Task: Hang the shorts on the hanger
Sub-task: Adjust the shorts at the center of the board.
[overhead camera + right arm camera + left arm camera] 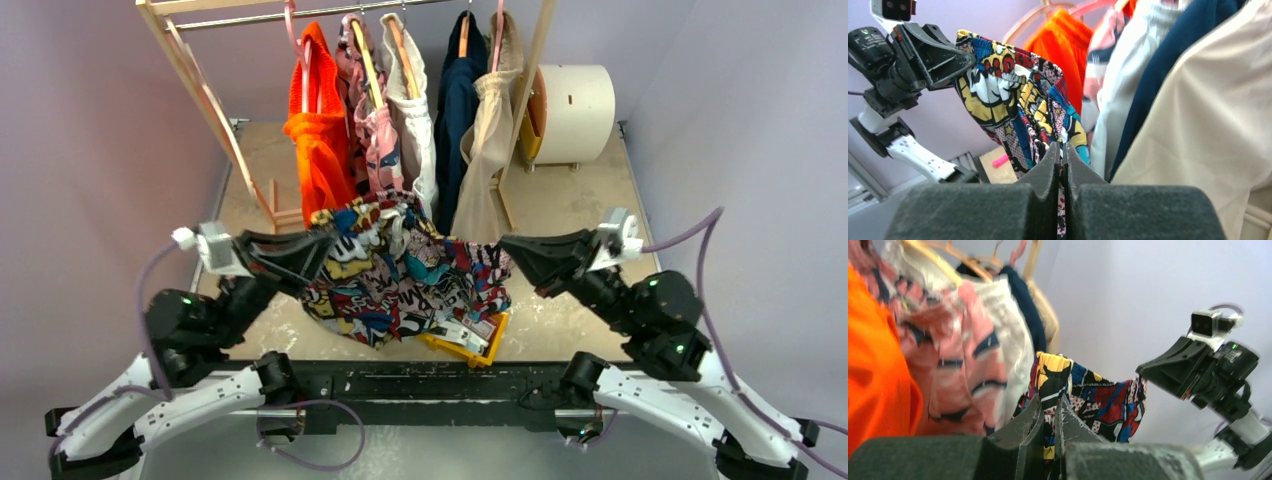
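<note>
No word, brand or number can be read in any view. The shorts (405,275) carry a busy comic print, but letters in it, if any, are too blurred. A small pale label (1232,354) on the right arm (1215,377) is unreadable too.

There are two grippers, the left gripper (322,243) and the right gripper (507,247), and one pair of shorts (410,280). One far rack (205,95) has five clothes: one orange garment (318,150), one pink garment (377,140), one white garment (415,125), one dark blue garment (457,110) and one tan garment (487,150). There is one white drum (577,112) at the far right.
</note>
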### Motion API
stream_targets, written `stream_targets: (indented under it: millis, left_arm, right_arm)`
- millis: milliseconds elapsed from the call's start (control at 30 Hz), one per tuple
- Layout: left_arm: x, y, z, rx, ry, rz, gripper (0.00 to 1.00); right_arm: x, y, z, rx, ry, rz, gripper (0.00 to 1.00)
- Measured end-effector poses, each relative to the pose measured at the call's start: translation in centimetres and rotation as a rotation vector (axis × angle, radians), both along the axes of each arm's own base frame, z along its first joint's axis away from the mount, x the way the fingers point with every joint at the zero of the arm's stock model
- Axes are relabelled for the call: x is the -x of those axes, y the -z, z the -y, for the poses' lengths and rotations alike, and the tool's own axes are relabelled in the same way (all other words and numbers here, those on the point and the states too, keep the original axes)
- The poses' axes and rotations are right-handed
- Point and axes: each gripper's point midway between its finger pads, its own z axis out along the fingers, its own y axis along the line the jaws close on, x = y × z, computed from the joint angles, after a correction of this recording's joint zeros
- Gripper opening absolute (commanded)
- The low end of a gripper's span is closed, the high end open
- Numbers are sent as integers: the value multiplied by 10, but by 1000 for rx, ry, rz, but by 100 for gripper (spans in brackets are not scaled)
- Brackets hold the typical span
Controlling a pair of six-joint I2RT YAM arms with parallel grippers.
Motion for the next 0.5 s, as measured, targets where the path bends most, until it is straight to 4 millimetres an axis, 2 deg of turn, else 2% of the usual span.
stream_targets:
  millis: [33,100,200,233,300,367,500]
  left_arm:
    - [1,12,1,7,6,10,0]
    - [-4,54,11,-23,12,-14,0]
    - [-17,148,35,-140,19,-126,0]
    - [-19,180,40,-180,20,-171,0]
    - [-21,220,44,-225,20,-235,0]
    - [-22,240,45,-233,17,-276,1]
    - [-20,229,46,-143,32,-306,18]
  right_arm:
    - [-1,12,0,4,4,-3,0]
    - [-6,48,-4,34,11,-42,0]
    - [-15,125,-9,123,39,-165,0]
    - [-16,142,-9,143,46,-196,0]
    - [-18,161,-6,163,68,-247,0]
    - [-19,162,-4,151,79,-267,0]
    - [-17,157,-3,114,79,-303,0]
